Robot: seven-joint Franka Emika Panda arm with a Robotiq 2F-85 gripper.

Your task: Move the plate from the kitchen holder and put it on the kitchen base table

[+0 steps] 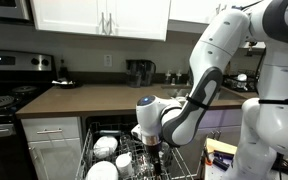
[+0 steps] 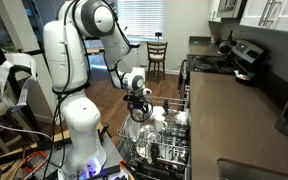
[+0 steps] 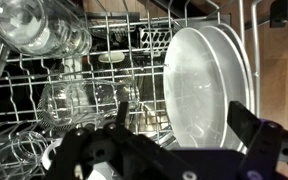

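Two white plates stand on edge, nested face to back, at the right of the rack as the wrist view shows it. The front plate is the one within your reach; the plate behind it shows only as a thin rim. Neither has left its slot, so the lift is not yet begun.

Your jaws are spread wide and grip nothing. One dark tip sits low near the centre of the wrist view and the other low at its right edge, with the front plate's lower face showing between them. Whether either tip touches the plate I cannot tell.

The nesting is your first hazard. Close across both rims and you may haul out two plates, or drag the rear one half free and let it drop among the tines. The glaze looks slick, so a shallow pinch on the rim could slide as the weight comes on.

Just beside the centre tip stand clear glasses, with an overturned glass above them; a sideways correction could knock them. Pull at an angle and the tines may snag the plate. The bench lies higher than the rack in both exterior views, so a low swing would strike its edge.
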